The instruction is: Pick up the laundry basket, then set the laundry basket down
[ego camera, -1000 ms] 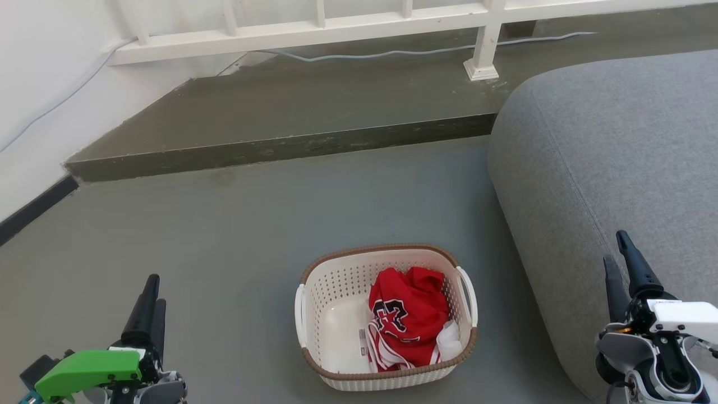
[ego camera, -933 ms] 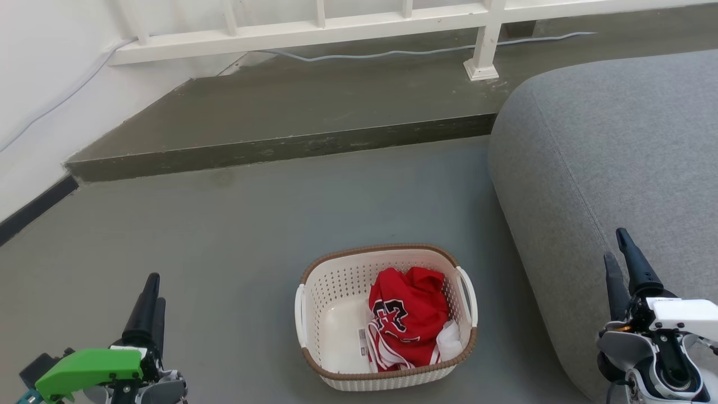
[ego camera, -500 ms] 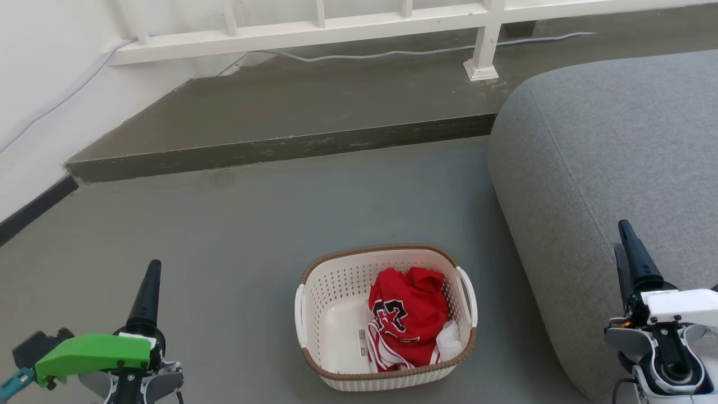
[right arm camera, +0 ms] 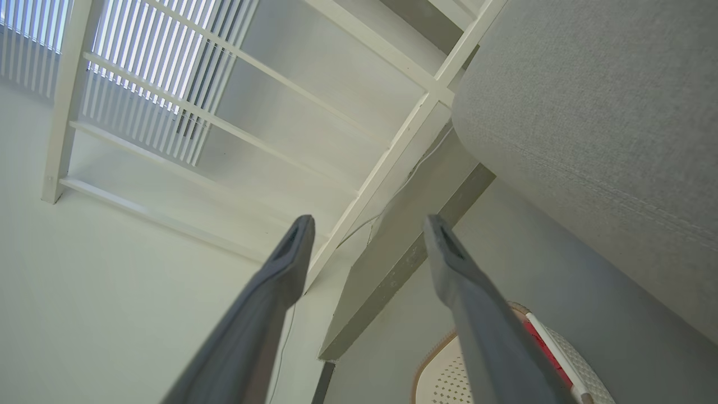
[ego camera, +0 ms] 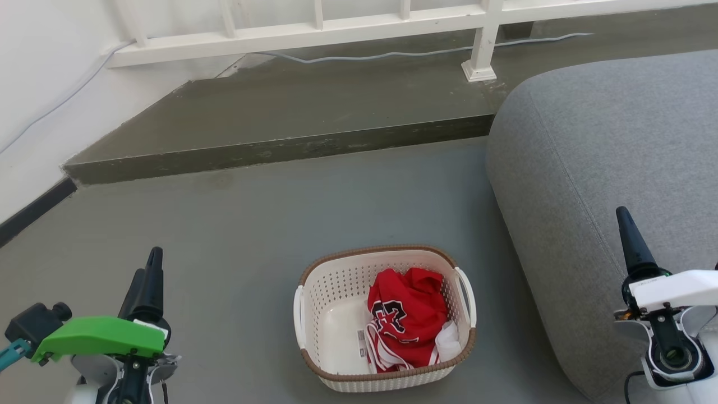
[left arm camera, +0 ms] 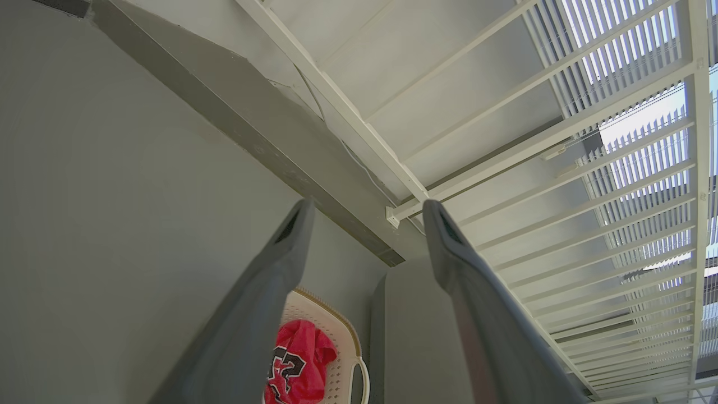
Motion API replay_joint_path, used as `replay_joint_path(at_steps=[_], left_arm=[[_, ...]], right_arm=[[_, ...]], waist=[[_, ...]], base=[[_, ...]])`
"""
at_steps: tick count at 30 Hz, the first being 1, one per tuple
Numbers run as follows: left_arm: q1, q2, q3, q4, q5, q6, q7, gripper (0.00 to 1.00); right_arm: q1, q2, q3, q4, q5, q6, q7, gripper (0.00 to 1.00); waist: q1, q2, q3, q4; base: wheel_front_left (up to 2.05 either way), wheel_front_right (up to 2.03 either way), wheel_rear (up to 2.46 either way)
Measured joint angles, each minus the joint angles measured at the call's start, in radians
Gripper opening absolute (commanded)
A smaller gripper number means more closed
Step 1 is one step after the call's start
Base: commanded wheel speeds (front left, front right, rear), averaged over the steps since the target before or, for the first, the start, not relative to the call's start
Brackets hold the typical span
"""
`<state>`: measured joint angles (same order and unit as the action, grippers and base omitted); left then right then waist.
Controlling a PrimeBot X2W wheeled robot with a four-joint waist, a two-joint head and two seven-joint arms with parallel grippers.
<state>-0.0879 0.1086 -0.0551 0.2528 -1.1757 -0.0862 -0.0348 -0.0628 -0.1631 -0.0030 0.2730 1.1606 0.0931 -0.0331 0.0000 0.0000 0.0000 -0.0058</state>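
The laundry basket (ego camera: pixel 331 287) stands on the grey floor at the bottom centre of the head view, cream-white and perforated with a brown rim, and a red jersey (ego camera: pixel 406 317) lies bunched in its right half. My left gripper (ego camera: pixel 147 262) hovers well to the basket's left, fingers pointing up the view. My right gripper (ego camera: pixel 622 216) is over the sofa's edge to the basket's right. In the left wrist view the left gripper (left arm camera: pixel 367 205) is open and empty, with the basket (left arm camera: pixel 339 382) low between its fingers. The right gripper (right arm camera: pixel 368 220) is likewise open, the basket (right arm camera: pixel 440 381) at the bottom edge.
A large grey sofa (ego camera: pixel 611 146) fills the right side, close to the basket. A raised concrete step (ego camera: pixel 280 147) crosses behind, with a white railing (ego camera: pixel 314 32) and a cable (ego camera: pixel 392 54) on it. A white wall (ego camera: pixel 33 90) with a dark skirting runs along the left.
Both grippers have moved up the head view and rolled about their long axes, so the right one now shows edge-on. The basket has stayed put.
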Motion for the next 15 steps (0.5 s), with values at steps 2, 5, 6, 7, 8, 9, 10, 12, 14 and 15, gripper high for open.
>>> replay_joint_path(at_steps=[2,5,6,7,8,9,10,12,14,15], left_arm=[[-0.002,0.002,-0.002,-0.004,0.033,0.009,-0.003,1.0],[-0.005,0.003,-0.009,-0.009,0.082,0.021,-0.012,1.0],[-0.007,0.004,-0.012,-0.01,0.097,0.026,-0.014,1.0],[-0.01,0.004,-0.014,-0.011,0.107,0.027,-0.021,1.0],[-0.012,0.004,-0.017,-0.012,0.125,0.033,-0.024,1.0],[-0.014,0.005,-0.019,-0.014,0.139,0.035,-0.026,1.0],[-0.014,0.005,-0.022,-0.016,0.15,0.038,-0.031,1.0],[-0.014,0.005,-0.03,-0.018,0.171,0.044,-0.033,1.0],[-0.014,0.005,-0.039,-0.018,0.198,0.052,-0.043,1.0],[-0.014,0.005,-0.042,-0.018,0.209,0.053,-0.045,1.0]], right_arm=[[-0.009,-0.01,0.007,-0.001,-0.038,-0.011,-0.007,1.0],[-0.017,-0.022,0.02,-0.004,-0.091,-0.025,-0.016,1.0],[-0.018,-0.026,0.026,-0.004,-0.112,-0.029,-0.021,1.0],[-0.018,-0.029,0.032,-0.004,-0.13,-0.034,-0.025,1.0],[-0.019,-0.031,0.038,-0.004,-0.144,-0.035,-0.027,1.0],[-0.02,-0.032,0.043,-0.004,-0.158,-0.037,-0.029,1.0],[-0.022,-0.034,0.049,-0.004,-0.176,-0.044,-0.033,1.0],[-0.026,-0.037,0.059,-0.004,-0.205,-0.052,-0.037,1.0],[-0.032,-0.041,0.071,-0.004,-0.233,-0.053,-0.046,1.0],[-0.034,-0.043,0.077,-0.005,-0.248,-0.053,-0.048,1.0]], waist=[[0.0,0.0,0.0,0.0],[0.0,0.0,-0.001,-0.001],[0.0,0.0,-0.002,-0.001],[0.0,0.0,-0.002,-0.001],[0.0,0.0,-0.002,-0.001],[0.0,0.0,-0.003,-0.001],[0.0,0.0,-0.003,-0.001],[0.0,0.0,-0.004,-0.001],[0.0,0.0,-0.004,-0.001],[0.0,0.0,-0.004,-0.001]], base=[[0.0,0.0,0.0],[0.0,0.0,0.0],[0.0,0.0,0.0],[0.0,0.0,0.0],[0.0,0.0,0.0],[0.0,0.0,0.0],[0.0,0.0,0.0],[0.0,0.0,0.0],[0.0,0.0,0.0],[0.0,0.0,0.0]])
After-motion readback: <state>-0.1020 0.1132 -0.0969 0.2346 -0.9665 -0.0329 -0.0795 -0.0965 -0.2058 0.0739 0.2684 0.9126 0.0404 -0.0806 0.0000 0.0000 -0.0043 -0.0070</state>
